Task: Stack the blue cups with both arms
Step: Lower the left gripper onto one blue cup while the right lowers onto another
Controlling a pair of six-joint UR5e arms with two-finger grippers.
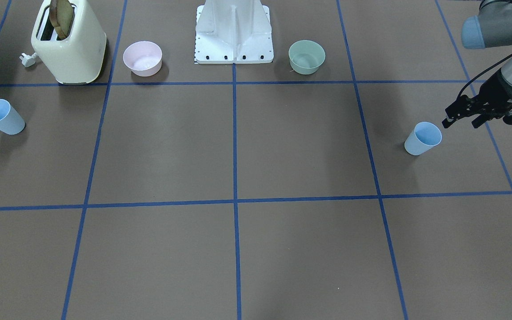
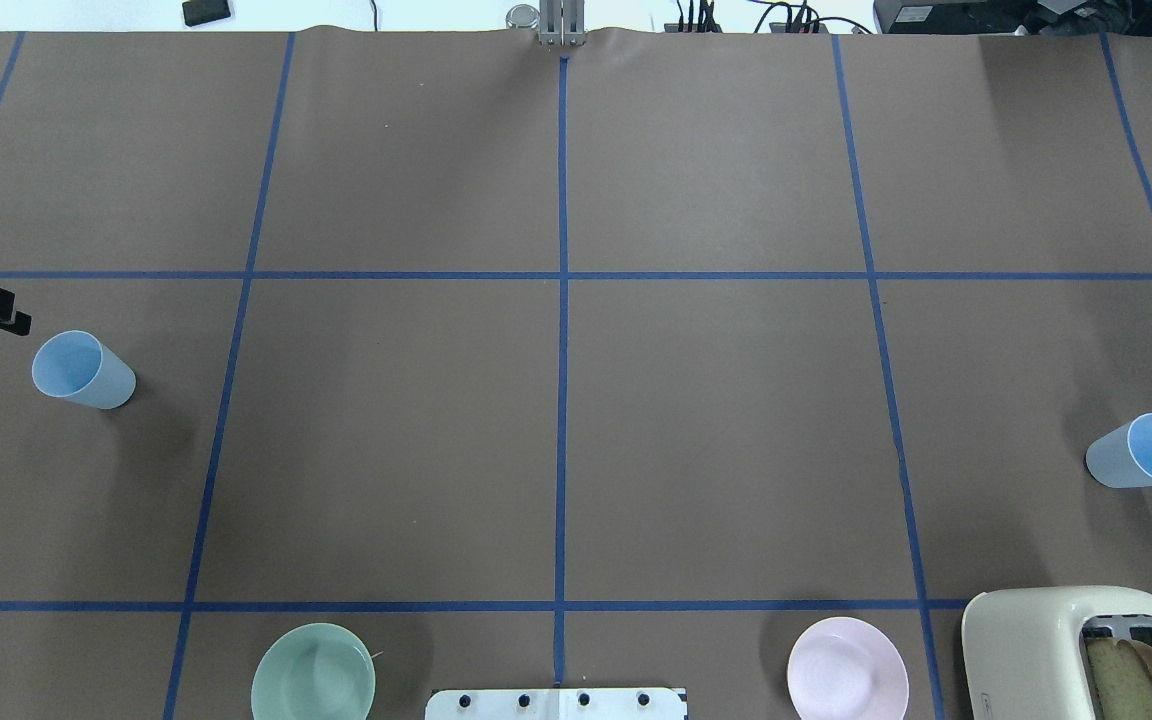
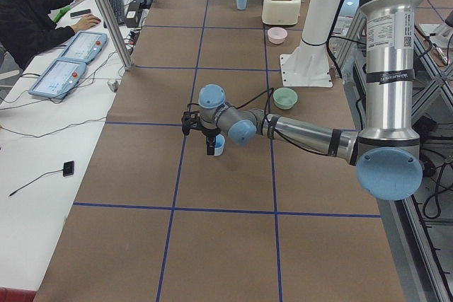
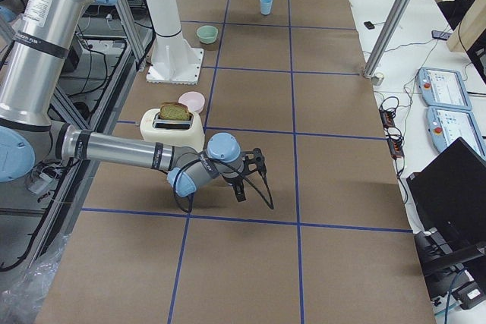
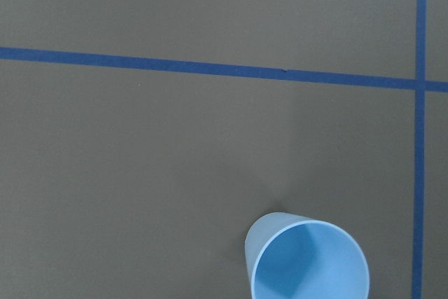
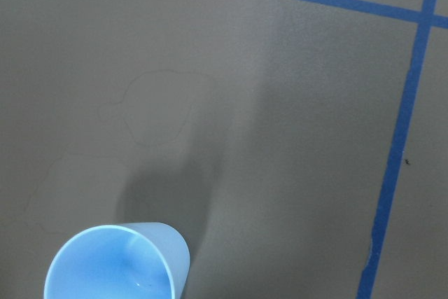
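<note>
Two pale-blue cups stand upright and far apart on the brown table. One cup [image 1: 423, 138] is by my left gripper [image 1: 462, 121], which hovers open and empty just beside and above its rim. That cup also shows in the overhead view [image 2: 83, 370] and the left wrist view [image 5: 308, 260]. The other cup [image 1: 1, 116] stands at the opposite end, and shows in the overhead view [image 2: 1142, 451] and the right wrist view [image 6: 115, 264]. My right gripper [image 4: 247, 176] hangs above that cup. It is open.
A cream toaster [image 1: 69, 42] holding toast, a pink bowl [image 1: 142, 58], a mint-green bowl [image 1: 306, 56] and the white robot base [image 1: 234, 33] line the robot's side of the table. An operator [image 3: 28, 12] sits at a side desk.
</note>
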